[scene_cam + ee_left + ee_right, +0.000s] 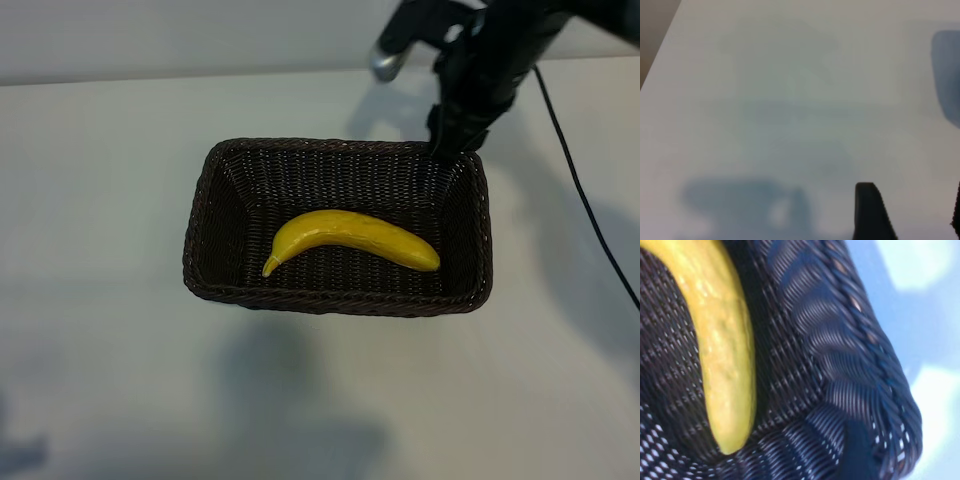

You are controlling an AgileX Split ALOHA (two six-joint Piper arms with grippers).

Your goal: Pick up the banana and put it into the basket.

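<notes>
The bright yellow banana [350,238] lies loose on the floor of the dark brown wicker basket [200,250] at mid-table, stem end toward the left. My right gripper [455,140] hangs over the basket's far right corner, open, holding nothing. In the right wrist view the banana [722,350] rests on the weave beside the basket's rolled rim [865,340], and one dark fingertip [856,450] shows over the wall, apart from the fruit. My left gripper [912,202] is out of the exterior view. It hovers open over bare tabletop with nothing between its fingers [869,212].
A black cable [585,200] runs across the white table [100,330] to the right of the basket. The table's edge [660,50] shows in the left wrist view. Bare tabletop surrounds the basket on the left and front.
</notes>
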